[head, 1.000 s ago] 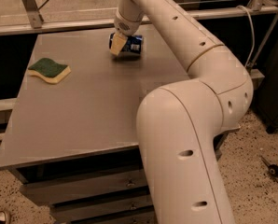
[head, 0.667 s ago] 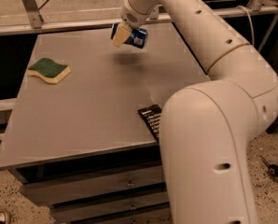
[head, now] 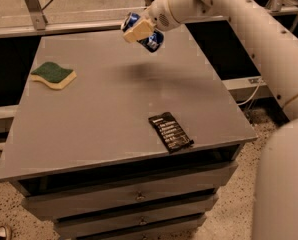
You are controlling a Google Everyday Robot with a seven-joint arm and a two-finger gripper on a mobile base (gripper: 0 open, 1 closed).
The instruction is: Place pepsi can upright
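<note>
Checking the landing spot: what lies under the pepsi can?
The hand holds the pepsi can tilted in the air; below is table top with its shadow. The hand covers the can's middle.

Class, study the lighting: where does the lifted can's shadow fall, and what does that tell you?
Camera view: a soft dark shadow lies on the grey table just below the gripper, which is shut on the tilted pepsi can; the gap between can and shadow shows the can hangs in the air, lit from above.
</note>
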